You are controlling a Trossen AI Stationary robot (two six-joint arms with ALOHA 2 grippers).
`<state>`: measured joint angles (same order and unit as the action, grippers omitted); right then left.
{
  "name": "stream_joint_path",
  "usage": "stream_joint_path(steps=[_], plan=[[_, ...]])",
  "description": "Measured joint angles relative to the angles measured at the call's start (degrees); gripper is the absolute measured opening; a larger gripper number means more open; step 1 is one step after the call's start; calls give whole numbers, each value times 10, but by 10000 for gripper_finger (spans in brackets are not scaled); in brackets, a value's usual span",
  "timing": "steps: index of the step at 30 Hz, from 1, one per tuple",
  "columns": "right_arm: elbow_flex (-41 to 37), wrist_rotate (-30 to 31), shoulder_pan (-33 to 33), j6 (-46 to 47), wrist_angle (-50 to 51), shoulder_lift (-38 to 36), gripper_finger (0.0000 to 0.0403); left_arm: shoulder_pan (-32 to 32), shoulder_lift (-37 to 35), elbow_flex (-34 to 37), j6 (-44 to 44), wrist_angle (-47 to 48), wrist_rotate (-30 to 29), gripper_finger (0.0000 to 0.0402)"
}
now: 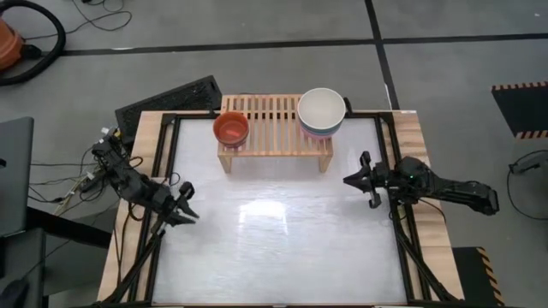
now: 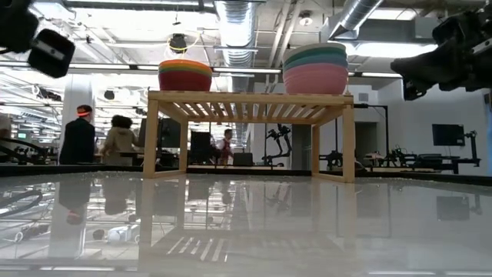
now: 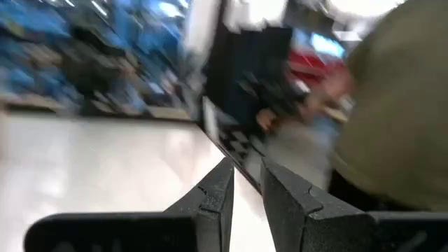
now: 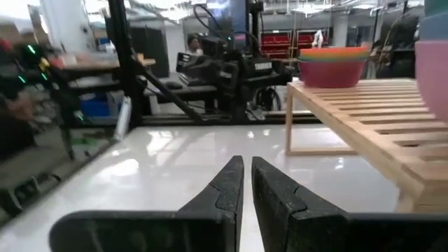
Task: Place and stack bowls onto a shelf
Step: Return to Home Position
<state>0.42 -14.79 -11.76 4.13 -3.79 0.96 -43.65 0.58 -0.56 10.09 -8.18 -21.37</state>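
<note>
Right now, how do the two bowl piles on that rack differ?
The left stack holds smaller bowls, the right stack wider ones. The left stack is topped orange-red, the right stack cream-white. The right stack stands taller than the left. Both sit on the shelf, clear of the left gripper and right gripper.

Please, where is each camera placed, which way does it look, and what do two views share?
High view: above the table, looking straight down; shows the left tool and right tool.
Low view: table-top height, looking level at the shelf; arm parts in the top corners.
Left wrist view: on the left wrist, looking past its own fingers over the table.
Right wrist view: on the right wrist, past its own fingers toward the shelf.
Shared: low and right wrist views both show the small-bowl stack.
</note>
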Motion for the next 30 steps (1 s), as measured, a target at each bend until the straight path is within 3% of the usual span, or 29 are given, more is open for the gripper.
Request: stream_joint_path(steps=[4,8,15,18,22,24,26,30], plan=[[0,0,2,-10,2,2,59,0,1,0,20,45,67,57],[0,0,8,55,2,3,59,0,-3,0,-34,47,112,57],[-1,0,8,79,3,3,59,0,-3,0,-106,55,258,57],[-1,0,8,79,3,3,59,0,-2,1,-135,56,258,57],[-1,0,8,79,3,3,59,0,-2,1,-164,65,194,57],[-1,-1,8,79,3,3,59,0,-2,1,-172,63,192,57],[-1,-1,8,79,3,3,59,0,-2,1,-176,60,236,57],[-1,-1,8,80,3,3,59,-1,-2,-6,-168,57,416,57]])
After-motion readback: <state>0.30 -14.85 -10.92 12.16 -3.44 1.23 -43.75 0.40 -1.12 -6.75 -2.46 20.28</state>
